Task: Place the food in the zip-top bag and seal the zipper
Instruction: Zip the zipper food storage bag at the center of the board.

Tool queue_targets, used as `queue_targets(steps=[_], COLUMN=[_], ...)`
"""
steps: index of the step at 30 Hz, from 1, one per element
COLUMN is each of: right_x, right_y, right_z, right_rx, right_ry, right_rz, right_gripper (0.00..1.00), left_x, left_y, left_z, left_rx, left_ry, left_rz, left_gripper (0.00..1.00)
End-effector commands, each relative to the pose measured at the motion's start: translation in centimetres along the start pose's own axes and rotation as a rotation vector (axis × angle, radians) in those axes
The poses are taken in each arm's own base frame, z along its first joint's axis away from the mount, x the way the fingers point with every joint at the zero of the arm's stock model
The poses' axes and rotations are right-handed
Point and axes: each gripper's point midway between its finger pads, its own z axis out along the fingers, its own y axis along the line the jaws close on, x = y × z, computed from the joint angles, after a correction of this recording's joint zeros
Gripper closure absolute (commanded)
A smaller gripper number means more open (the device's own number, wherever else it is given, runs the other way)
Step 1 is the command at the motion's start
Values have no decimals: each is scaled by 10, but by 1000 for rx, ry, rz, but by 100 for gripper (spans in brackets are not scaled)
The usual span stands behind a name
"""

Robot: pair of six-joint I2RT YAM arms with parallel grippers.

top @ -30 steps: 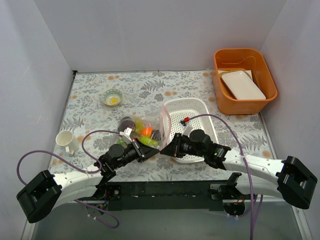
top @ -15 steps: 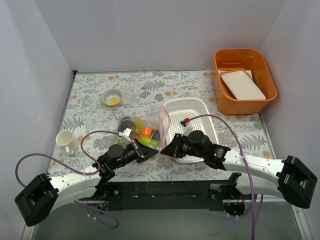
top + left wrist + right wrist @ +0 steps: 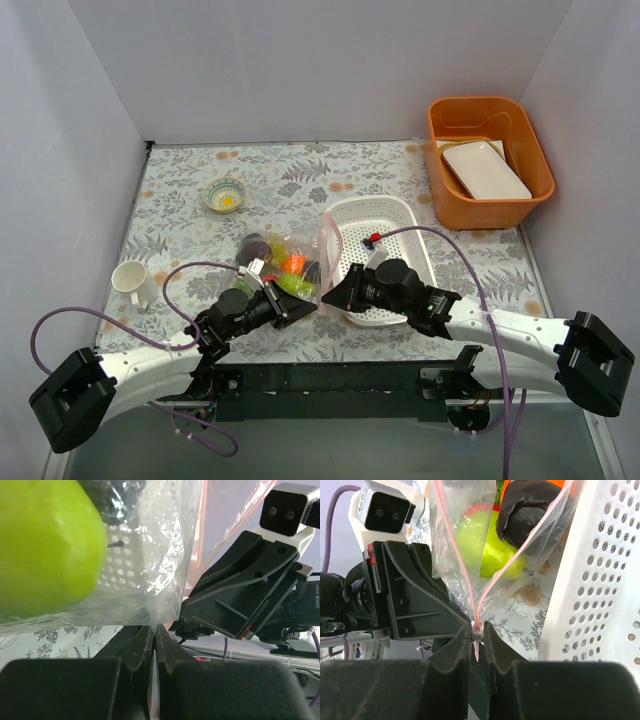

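Over the last second little has moved: the right gripper [image 3: 477,632] has crept a touch toward 11 o'clock in the top view, the left arm's elbow has slipped slightly toward 8 o'clock, and the bag [image 3: 290,252] has hardly stirred. The right gripper's jaws are clamped on the zipper [image 3: 451,545] at its near end. Beyond the pinch the two pink sides spread apart in a V, so I judge the mouth sealed at this one spot only. The grip sits at the end probably so it can run along the strip toward 12 o'clock. The left gripper [image 3: 153,630], just at 9 o'clock of the right one, has its jaws together on the bag's clear near corner, likely to anchor the bag while the other pulls. The food [image 3: 285,265] lies inside the bag at mid-table, with a green pear [image 3: 45,545] pressed against the plastic close to the left wrist camera. The white basket [image 3: 370,203] stands touching the bag at its 3 o'clock. Filling looks finished, and the seal is barely begun.
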Motion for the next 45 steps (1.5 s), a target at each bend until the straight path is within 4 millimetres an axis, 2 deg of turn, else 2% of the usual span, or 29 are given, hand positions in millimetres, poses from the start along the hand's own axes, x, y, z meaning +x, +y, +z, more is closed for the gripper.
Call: queue_targets(steps=[1, 18, 45], right_x=[-39, -47, -86], right_y=[27, 18, 4], right_z=[0, -3, -8], right_rx=[-48, 29, 91], right_ry=[-134, -156, -201], right_rz=[-13, -34, -58], right_gripper=[90, 90, 90], left_x=[11, 9, 6], left_y=[6, 5, 6], left_z=[-5, -12, -17], left_rx=[-35, -29, -46], left_ry=[50, 35, 12], left_rz=[-119, -107, -86], left_gripper=[100, 100, 100])
